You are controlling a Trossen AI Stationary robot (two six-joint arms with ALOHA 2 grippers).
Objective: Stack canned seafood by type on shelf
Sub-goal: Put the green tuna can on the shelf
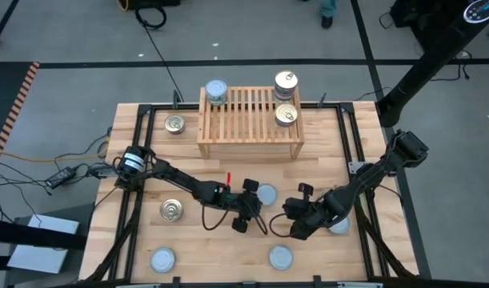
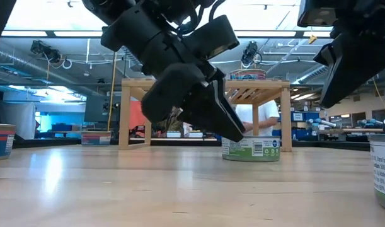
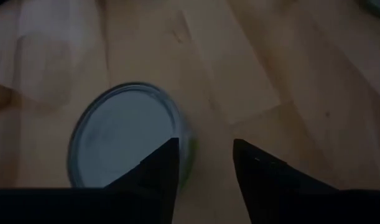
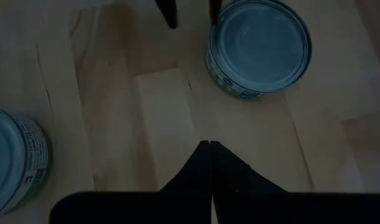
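On the pale plank worktop, the left claw hovers with its two dark tapered fingers parted, one tip overlapping the rim of a short round tin with a smooth silvery-blue lid; nothing is gripped. The right claw is clenched empty, its fingers pressed into one point above bare wood, near that same tin. The slatted light-wood shelf carries a blue-lidded tin at one corner and golden pull-tab tins at the other.
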